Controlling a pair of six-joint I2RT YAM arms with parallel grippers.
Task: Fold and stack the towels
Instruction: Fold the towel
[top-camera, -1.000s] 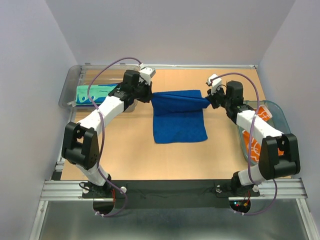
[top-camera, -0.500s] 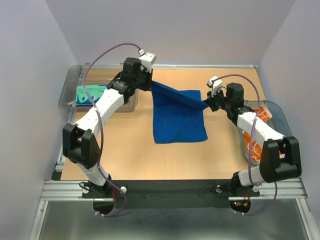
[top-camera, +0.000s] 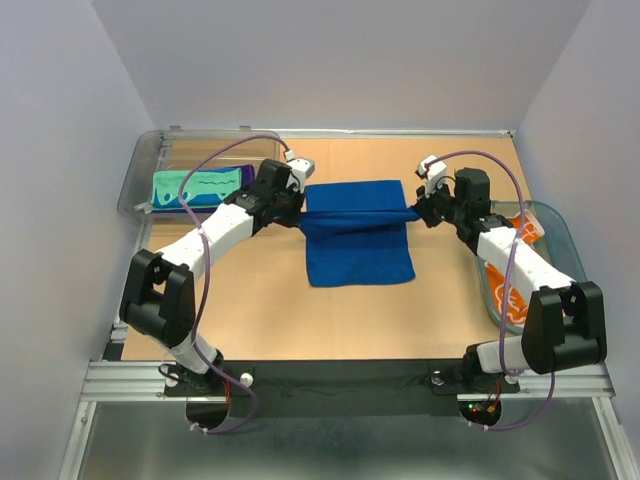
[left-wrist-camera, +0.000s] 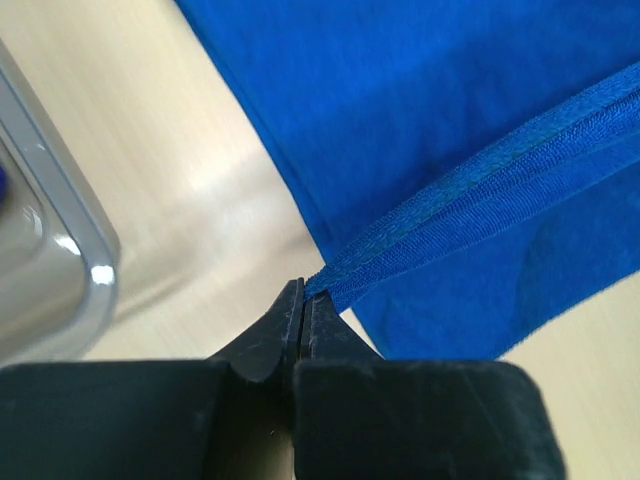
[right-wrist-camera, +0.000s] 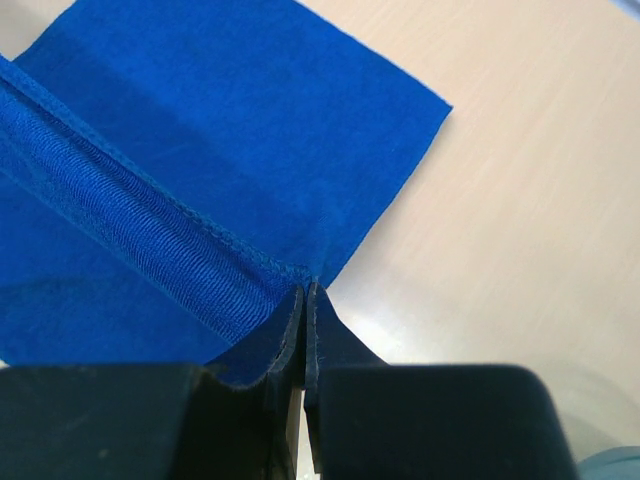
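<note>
The royal blue towel (top-camera: 358, 240) lies in the middle of the table with its far edge lifted and stretched between both grippers. My left gripper (top-camera: 299, 213) is shut on the towel's left far corner (left-wrist-camera: 330, 280). My right gripper (top-camera: 415, 212) is shut on its right far corner (right-wrist-camera: 300, 275). The lifted edge hangs over the towel's far half. The mint green towel (top-camera: 195, 188) and the purple towel (top-camera: 243, 174) lie in the grey bin at the far left. The orange towel with white prints (top-camera: 508, 275) lies in the teal basket at the right.
The clear grey bin (top-camera: 145, 165) stands at the far left corner; its rim shows in the left wrist view (left-wrist-camera: 60, 270). The teal oval basket (top-camera: 562, 240) stands at the right edge. The grey walls close in the sides and back.
My left gripper has come down and toward me with the towel's left corner, leveling the raised edge. The right gripper has barely moved.
</note>
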